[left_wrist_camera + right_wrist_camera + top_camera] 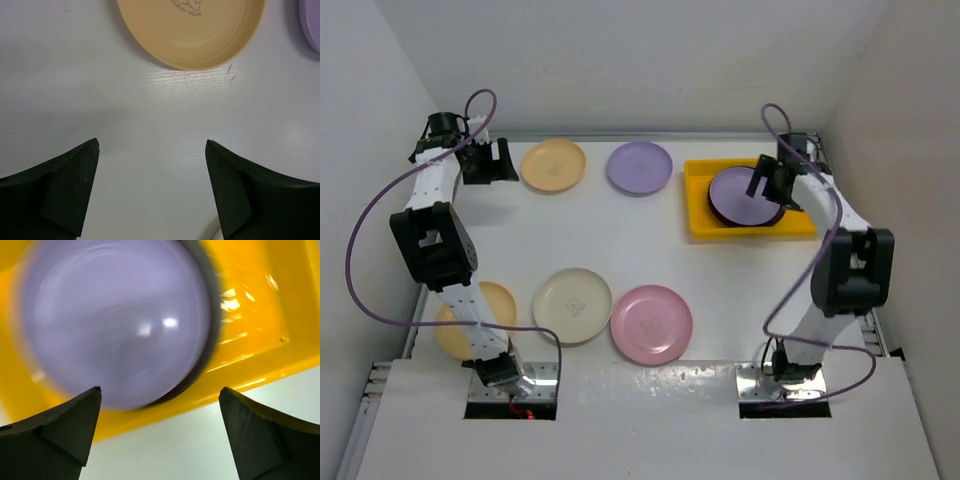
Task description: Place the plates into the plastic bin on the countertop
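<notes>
Just ahead of R pincer (160, 389), lilac plate (115, 320) lies in yellow bin (250, 305), stacked on a dark-rimmed plate (212, 315). I read R jaws spread wide, nothing betw. them. L pincer (151, 141) also wide open, empty, over countertop (150, 100). Pale orange plate (192, 30) sits just ahead of its tips, not touching; second lilac plate (312, 25) ahead-right.

You have two white arms with black joint housings: the left arm (432, 190) and the right arm (825, 200). A purple cable (350, 255) loops along each. The left tool (152, 145) and right tool (160, 390) end in dark wedge-shaped fingers (65, 185).
</notes>
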Robot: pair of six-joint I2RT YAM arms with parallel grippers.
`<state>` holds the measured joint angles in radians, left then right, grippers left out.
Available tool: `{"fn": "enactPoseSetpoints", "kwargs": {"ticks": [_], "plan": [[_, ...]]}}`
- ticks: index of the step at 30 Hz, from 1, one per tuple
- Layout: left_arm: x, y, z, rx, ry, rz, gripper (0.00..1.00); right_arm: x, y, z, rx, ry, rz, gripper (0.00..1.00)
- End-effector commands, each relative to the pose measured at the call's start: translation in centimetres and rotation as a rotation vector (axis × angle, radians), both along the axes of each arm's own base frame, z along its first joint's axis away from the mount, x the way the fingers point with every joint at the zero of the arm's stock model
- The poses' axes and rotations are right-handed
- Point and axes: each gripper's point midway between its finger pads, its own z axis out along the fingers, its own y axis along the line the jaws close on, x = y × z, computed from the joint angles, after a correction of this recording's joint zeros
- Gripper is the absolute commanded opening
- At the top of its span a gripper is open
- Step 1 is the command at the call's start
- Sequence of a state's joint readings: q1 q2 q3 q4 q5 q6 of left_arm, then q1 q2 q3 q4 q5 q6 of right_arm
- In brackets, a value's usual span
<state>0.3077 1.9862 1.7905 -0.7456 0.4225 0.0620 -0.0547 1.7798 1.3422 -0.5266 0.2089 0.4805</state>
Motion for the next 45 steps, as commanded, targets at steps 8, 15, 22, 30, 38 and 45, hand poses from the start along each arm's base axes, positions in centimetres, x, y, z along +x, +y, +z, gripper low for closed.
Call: {"fn": "enactPoseSetpoints", "kwargs": {"ticks": [8,15,22,30,38,45], "plan": [[-4.8,-0.2,7.3,0.09,-0.128,-0.021,0.89,-18.8,24.3,-2.0,0.261,0.003,0.865,0.69],[-9.4,-1.7,7.5,0.111,-0.135,-0.044,0.9,-23.6,26.0,-8.2,0.213,0.122,0.885,0.71],[-11.8,-1.5,8.5,0.149,-0.159,-0.042,0.92,-24.0,23.9,-7.4,0.094,0.086,0.851,0.0],[-10.4,-1.0,8.4,0.154,-0.154,-0.05,0.92,-12.5,14.9,8.6,0.053,-0.307,0.433,0.0],[-8.7,-0.2,6.3,0.135,-0.094,-0.038,0.92,-1.0,4.4,6.8,0.198,-0.198,0.122,0.0],[-8.6,0.0,4.4,0.111,-0.041,-0.02,0.92,3.1,-0.5,3.7,0.275,-0.156,-0.018,0.0]]}}
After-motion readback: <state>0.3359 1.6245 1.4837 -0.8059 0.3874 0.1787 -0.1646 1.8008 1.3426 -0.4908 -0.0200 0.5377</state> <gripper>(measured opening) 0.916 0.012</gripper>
